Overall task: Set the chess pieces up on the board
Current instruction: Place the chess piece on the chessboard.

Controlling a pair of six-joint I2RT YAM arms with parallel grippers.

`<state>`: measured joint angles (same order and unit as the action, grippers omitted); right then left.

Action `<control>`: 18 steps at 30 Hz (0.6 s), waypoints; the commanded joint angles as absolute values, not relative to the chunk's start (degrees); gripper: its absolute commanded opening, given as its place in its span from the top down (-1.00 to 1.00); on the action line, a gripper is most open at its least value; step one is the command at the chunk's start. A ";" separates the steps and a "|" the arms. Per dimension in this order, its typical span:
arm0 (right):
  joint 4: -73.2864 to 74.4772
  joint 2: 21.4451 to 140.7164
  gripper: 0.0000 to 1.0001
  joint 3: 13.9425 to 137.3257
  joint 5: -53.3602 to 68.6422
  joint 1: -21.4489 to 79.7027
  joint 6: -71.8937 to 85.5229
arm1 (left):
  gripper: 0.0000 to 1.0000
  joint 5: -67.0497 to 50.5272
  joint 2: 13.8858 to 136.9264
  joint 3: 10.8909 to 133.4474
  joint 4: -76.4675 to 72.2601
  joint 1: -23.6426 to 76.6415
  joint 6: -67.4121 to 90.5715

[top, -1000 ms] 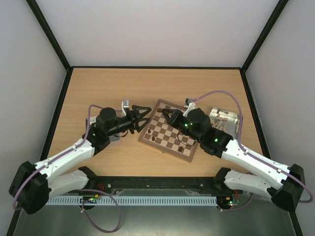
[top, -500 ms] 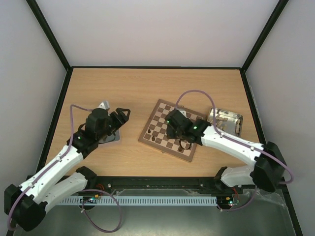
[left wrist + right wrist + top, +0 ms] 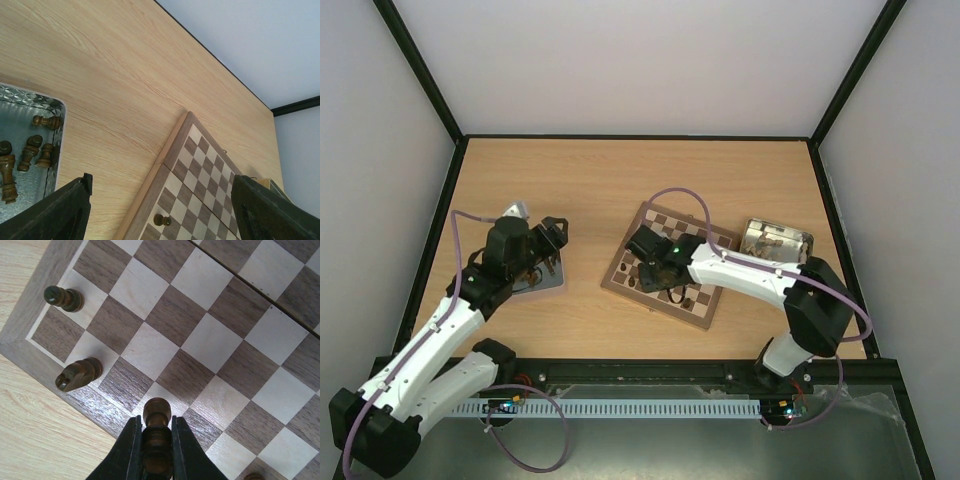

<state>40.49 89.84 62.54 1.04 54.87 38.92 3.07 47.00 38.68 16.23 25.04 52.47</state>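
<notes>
A flat square wooden chessboard with dark brown and cream checks and a light rim (image 3: 670, 220) lies askew on the light wooden worktop (image 3: 570, 180), just toward 4 o'clock from the middle. The white-and-black right arm (image 3: 750, 272) reaches across it toward 9 o'clock. The right jaws are narrow and pinch a small dark brown turned-wood chess piece (image 3: 157, 435) by its upper body. It is upright above the edge row of the chessboard (image 3: 210, 340); whether its base touches a square cannot be told.

From that piece, a dark brown knight-like chessman (image 3: 77, 375) sits on an edge square at about 10 o'clock. A dark brown pawn (image 3: 62, 297) stands farther off toward 11 o'clock, on a cream square by the rim.

The left arm (image 3: 430, 340) is at 8 o'clock of the worktop, above a grey embossed metal tray (image 3: 25, 100). The left jaws stand wide with nothing between them. Several dark brown chessmen (image 3: 31, 149) lie in that tray, and beyond it a lone pawn (image 3: 161, 220) stands on the chessboard (image 3: 200, 170).

A second, shiny metal tray (image 3: 808, 240) sits at 3 o'clock, just beside the chessboard, with more pieces (image 3: 770, 240) inside.
</notes>
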 commanded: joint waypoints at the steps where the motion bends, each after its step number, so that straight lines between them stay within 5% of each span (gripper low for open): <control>1: 44.61 91.91 0.97 65.12 1.05 55.62 37.47 | -0.57 2.46 46.11 37.76 16.89 24.16 50.89; 18: 46.84 96.04 0.96 67.32 -0.24 56.72 37.31 | -0.58 0.92 44.92 35.96 16.79 22.69 50.67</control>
<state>43.70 95.31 65.28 1.56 56.27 37.87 1.37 45.95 36.88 16.25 23.16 51.40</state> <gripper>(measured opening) 0.086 0.789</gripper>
